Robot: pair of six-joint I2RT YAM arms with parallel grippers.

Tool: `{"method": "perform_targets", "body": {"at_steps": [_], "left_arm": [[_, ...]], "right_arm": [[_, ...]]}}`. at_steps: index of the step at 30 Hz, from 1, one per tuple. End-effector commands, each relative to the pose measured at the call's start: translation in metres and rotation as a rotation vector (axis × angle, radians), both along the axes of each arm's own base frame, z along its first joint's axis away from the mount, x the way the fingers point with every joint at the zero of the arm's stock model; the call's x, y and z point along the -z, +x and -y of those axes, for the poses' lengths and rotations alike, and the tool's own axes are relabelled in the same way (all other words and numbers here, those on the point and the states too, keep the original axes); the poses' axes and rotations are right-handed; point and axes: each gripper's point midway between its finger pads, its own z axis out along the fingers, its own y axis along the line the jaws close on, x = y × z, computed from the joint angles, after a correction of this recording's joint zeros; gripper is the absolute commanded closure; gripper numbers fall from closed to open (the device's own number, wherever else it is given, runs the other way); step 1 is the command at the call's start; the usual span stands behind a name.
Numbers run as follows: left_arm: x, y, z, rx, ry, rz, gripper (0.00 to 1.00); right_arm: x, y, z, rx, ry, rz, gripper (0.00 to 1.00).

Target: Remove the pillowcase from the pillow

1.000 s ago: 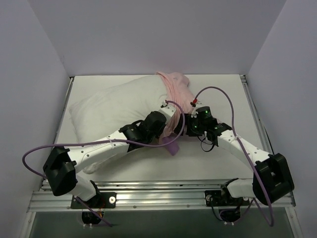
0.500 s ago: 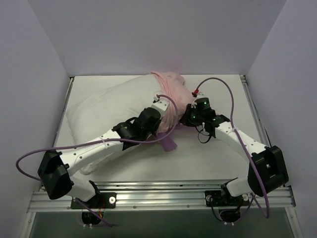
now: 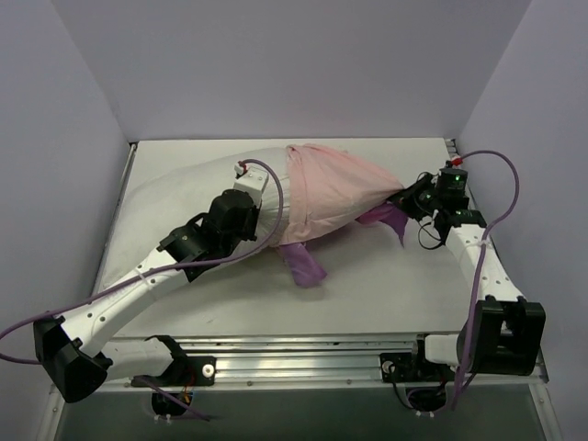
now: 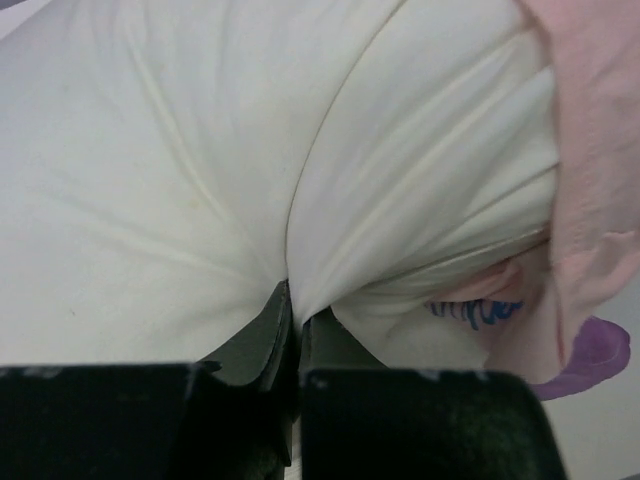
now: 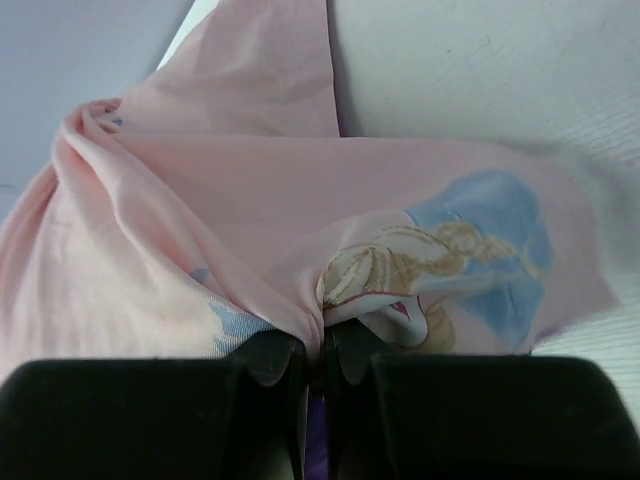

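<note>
The pillow (image 3: pixel 188 184) lies on the far left of the table (image 3: pixel 386 276), its right end inside the pillowcase (image 3: pixel 335 188), which tapers rightward to a point. The left gripper (image 4: pixel 293 305) is pressed together on a fold of white pillow cloth just left of the pillowcase's edge. The right gripper (image 5: pixel 321 350), at the right, pinches the pillowcase's bunched tip.

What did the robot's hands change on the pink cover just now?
The right hand shut on the pillowcase and pulled it rightward, stretching it out. The left hand drew the pillow left. It stayed clamped; the pillow's end is still covered.
</note>
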Motion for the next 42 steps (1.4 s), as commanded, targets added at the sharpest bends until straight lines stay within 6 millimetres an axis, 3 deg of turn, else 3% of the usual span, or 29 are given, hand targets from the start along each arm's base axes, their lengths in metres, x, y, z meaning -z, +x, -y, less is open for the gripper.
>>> {"method": "perform_targets", "body": {"at_steps": [1,2,3,5,6,9,10,12,13,15,16,21,26,29,31,33,34,35,36,37,38,39,40,41,42], "left_arm": [[-0.003,0.007,-0.076,-0.229,0.125,0.016,0.98],[-0.002,0.007,-0.079,-0.238,0.13,0.008,0.98],[-0.002,0.008,-0.082,-0.245,0.137,0.005,0.98],[-0.001,0.01,-0.087,-0.269,0.15,-0.007,0.98],[0.0,0.011,-0.09,-0.284,0.152,-0.012,0.98],[0.005,0.014,-0.09,-0.299,0.16,-0.035,0.98],[0.008,0.016,-0.088,-0.301,0.158,-0.045,0.98],[0.01,0.016,-0.086,-0.304,0.151,-0.054,0.98],[0.012,0.017,-0.085,-0.305,0.144,-0.06,0.98],[0.014,0.016,-0.085,-0.304,0.147,-0.065,0.98],[0.014,0.015,-0.088,-0.313,0.158,-0.064,0.98],[0.022,0.011,-0.097,-0.333,0.189,-0.074,0.98],[0.033,0.008,-0.102,-0.365,0.214,-0.107,0.98],[0.035,0.012,-0.097,-0.359,0.194,-0.103,0.98],[0.031,0.019,-0.094,-0.367,0.172,-0.082,0.98],[0.027,0.024,-0.09,-0.365,0.152,-0.075,0.98],[0.022,0.029,-0.086,-0.365,0.136,-0.067,0.98],[0.019,0.031,-0.084,-0.363,0.128,-0.063,0.97],[0.016,0.033,-0.082,-0.362,0.12,-0.061,0.96],[0.012,0.033,-0.078,-0.352,0.103,-0.057,0.91],[0.002,0.035,-0.076,-0.348,0.079,-0.041,0.86],[-0.003,0.036,-0.073,-0.341,0.061,-0.036,0.7],[-0.013,0.034,-0.071,-0.325,0.028,-0.021,0.57],[-0.019,0.033,-0.07,-0.318,0.011,-0.012,0.42],[-0.033,0.032,-0.07,-0.313,-0.021,0.012,0.22]], "right_arm": [[-0.056,0.04,0.046,0.202,0.072,0.138,1.0],[-0.063,0.043,0.051,0.216,0.07,0.141,1.0],[-0.087,0.053,0.057,0.23,0.063,0.187,1.0],[-0.112,0.061,0.073,0.264,0.058,0.23,1.0],[-0.14,0.07,0.079,0.268,0.063,0.285,1.0],[-0.18,0.082,0.092,0.282,0.084,0.365,1.0],[-0.217,0.085,0.095,0.283,0.086,0.446,1.0],[-0.245,0.092,0.103,0.288,0.085,0.501,1.0],[-0.282,0.09,0.102,0.267,0.082,0.577,1.0],[-0.303,0.097,0.103,0.24,0.079,0.616,1.0],[-0.339,0.09,0.098,0.206,0.07,0.69,1.0],[-0.378,0.1,0.086,0.098,0.074,0.769,1.0],[-0.42,0.096,0.073,-0.009,0.072,0.872,1.0],[-0.412,0.099,0.054,-0.086,0.095,0.855,1.0],[-0.388,0.106,0.042,-0.129,0.047,0.806,1.0],[-0.365,0.107,0.01,-0.194,0.02,0.757,1.0],[-0.323,0.118,0.002,-0.217,-0.014,0.663,1.0],[-0.301,0.12,-0.007,-0.228,-0.031,0.609,1.0],[-0.273,0.122,-0.03,-0.262,-0.047,0.545,1.0],[-0.217,0.128,-0.033,-0.256,-0.116,0.42,1.0],[-0.186,0.129,-0.043,-0.274,-0.139,0.346,1.0],[-0.157,0.125,-0.063,-0.311,-0.154,0.274,0.9],[-0.116,0.118,-0.069,-0.332,-0.166,0.165,0.82],[-0.095,0.116,-0.076,-0.355,-0.187,0.121,0.74],[-0.084,0.108,-0.092,-0.395,-0.195,0.099,0.57]]}}
